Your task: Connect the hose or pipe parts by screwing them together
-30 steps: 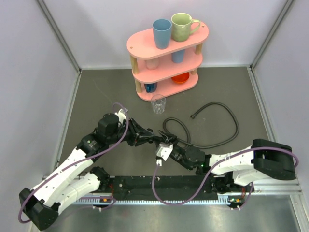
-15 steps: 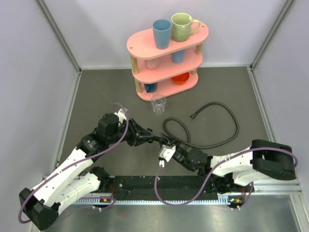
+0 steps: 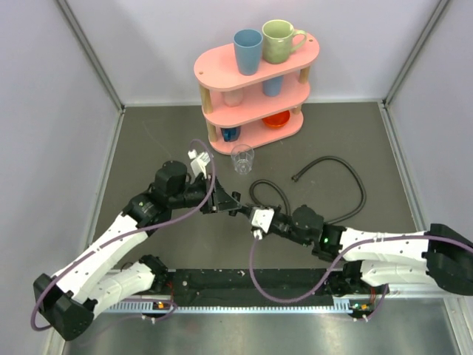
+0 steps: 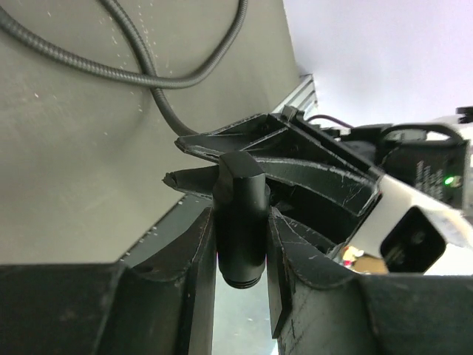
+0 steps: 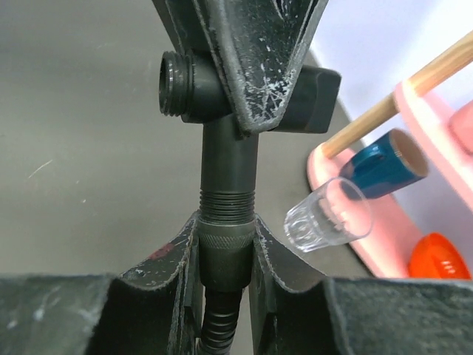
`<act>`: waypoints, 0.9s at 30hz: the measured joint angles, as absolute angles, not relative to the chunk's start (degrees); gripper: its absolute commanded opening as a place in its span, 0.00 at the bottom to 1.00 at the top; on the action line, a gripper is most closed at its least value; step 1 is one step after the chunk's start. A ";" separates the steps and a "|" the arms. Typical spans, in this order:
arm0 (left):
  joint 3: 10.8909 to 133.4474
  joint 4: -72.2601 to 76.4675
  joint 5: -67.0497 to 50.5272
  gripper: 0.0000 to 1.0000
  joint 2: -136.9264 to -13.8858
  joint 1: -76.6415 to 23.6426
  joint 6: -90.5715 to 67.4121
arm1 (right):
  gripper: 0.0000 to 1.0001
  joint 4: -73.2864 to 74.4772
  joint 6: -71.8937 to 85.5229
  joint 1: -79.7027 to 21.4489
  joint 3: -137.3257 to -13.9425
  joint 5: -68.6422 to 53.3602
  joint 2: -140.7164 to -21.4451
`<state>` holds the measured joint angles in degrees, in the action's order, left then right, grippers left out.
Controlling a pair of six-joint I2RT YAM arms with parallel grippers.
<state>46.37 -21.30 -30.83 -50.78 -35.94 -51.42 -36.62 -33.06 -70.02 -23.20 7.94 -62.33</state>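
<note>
My left gripper [image 4: 240, 222] is shut on a short black T-shaped pipe fitting [image 4: 239, 194], clamped by its crossbar. The fitting's threaded stem [image 5: 228, 198] points down into the knurled end nut [image 5: 225, 251] of a thin black ribbed hose [image 3: 347, 211]. On that nut my right gripper [image 5: 225, 240] is shut. Some thread still shows above the nut. In the top view the two grippers meet tip to tip, left gripper [image 3: 226, 200] against right gripper [image 3: 246, 211]. The hose curls away to the right, with its free end [image 3: 296, 177] lying on the table.
A pink three-tier shelf [image 3: 222, 68] with cups and an orange bowl stands at the back. A clear glass [image 3: 242, 157] stands on the table in front of it, close behind the grippers. White walls close in the grey table on three sides.
Both grippers and the joined parts have barely moved. The right arm has stretched out, and its jaws have closed in on the nut. The left wrist has turned.
</note>
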 measured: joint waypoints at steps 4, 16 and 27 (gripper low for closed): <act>46.46 -19.79 -32.51 0.00 -53.54 -35.62 -42.44 | 0.00 -26.41 -29.39 -64.51 -26.79 -1.19 -62.26; 34.44 -5.41 -38.81 0.00 -45.60 -35.99 -18.90 | 0.00 -20.32 -21.69 -55.05 -30.46 -26.22 -66.67; 31.68 -2.26 -47.29 0.00 -45.23 -35.79 -0.27 | 0.00 -12.21 -17.78 -50.76 -35.75 -42.35 -72.16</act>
<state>31.68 -2.26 -47.29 -45.23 -35.79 -0.27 -12.21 -17.78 -50.76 -35.75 -42.35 -72.16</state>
